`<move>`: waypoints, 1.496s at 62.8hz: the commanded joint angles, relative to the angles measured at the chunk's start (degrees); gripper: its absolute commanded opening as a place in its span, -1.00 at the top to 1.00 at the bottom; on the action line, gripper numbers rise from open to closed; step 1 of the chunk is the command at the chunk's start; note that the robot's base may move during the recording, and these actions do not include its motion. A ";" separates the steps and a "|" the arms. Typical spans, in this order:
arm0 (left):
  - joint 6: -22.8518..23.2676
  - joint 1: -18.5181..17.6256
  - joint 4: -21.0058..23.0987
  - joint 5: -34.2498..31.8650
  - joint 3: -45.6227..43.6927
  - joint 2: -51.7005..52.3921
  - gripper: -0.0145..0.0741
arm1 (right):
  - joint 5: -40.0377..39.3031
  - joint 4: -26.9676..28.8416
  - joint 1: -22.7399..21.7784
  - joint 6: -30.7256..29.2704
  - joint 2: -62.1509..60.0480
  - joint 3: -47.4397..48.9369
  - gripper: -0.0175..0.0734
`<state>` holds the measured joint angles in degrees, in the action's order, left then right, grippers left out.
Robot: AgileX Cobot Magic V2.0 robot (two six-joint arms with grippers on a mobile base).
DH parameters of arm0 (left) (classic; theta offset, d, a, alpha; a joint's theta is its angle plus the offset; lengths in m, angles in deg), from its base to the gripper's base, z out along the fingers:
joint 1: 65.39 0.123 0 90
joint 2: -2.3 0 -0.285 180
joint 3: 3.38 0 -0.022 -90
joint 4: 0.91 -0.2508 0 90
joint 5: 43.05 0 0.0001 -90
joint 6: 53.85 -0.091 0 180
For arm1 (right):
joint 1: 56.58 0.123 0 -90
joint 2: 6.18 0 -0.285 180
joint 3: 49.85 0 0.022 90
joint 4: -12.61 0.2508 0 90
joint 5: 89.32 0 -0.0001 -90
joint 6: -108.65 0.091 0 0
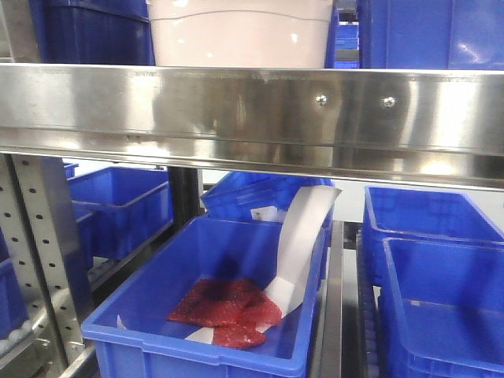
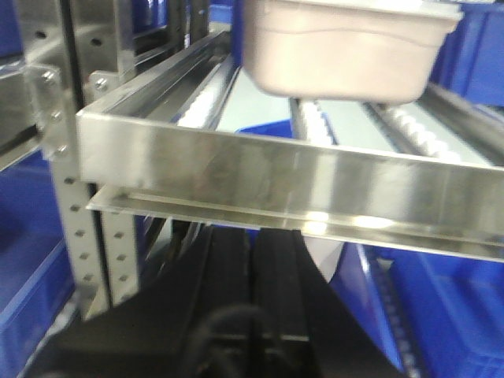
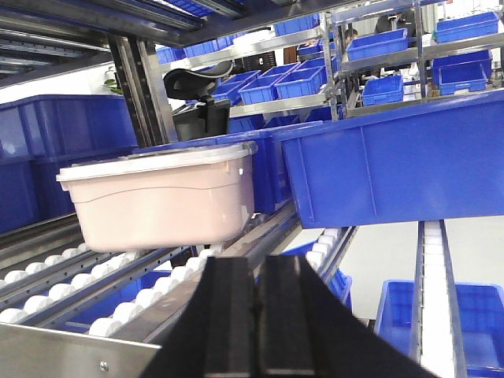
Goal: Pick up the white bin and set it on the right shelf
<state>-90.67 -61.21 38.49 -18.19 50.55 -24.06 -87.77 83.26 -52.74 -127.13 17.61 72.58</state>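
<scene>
white bin (image 3: 157, 201) sitting on right shelf (image 1: 252, 106) rollers, ungrasped | I'm seeing both arms' fingers pressed together, holding nothing | I'm judging grab pending

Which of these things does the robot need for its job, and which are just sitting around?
For the job:
white bin, sitting on the rollers
shelf, the shiny steel one
left pincer and right pincer, both look shut, holding nothing

Just sitting around:
blue crates
red packet in a blue crate
white paper strip
</scene>
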 commanded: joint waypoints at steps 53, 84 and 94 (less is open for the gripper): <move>27.50 -8.61 -26.24 -27.93 26.17 19.84 0.94 | -1.88 0.72 -0.06 -0.65 0.40 1.61 0.47; 27.50 -8.61 -26.24 -27.93 26.17 19.84 0.94 | -1.88 0.72 -0.06 -0.65 0.40 1.61 0.47; 27.50 -8.61 -26.24 -27.93 26.17 19.84 0.94 | -1.55 -0.33 -0.06 -0.65 0.40 1.61 0.47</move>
<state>-63.59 -69.37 12.05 -41.02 75.48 -4.91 -87.77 83.40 -52.74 -127.13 17.61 72.58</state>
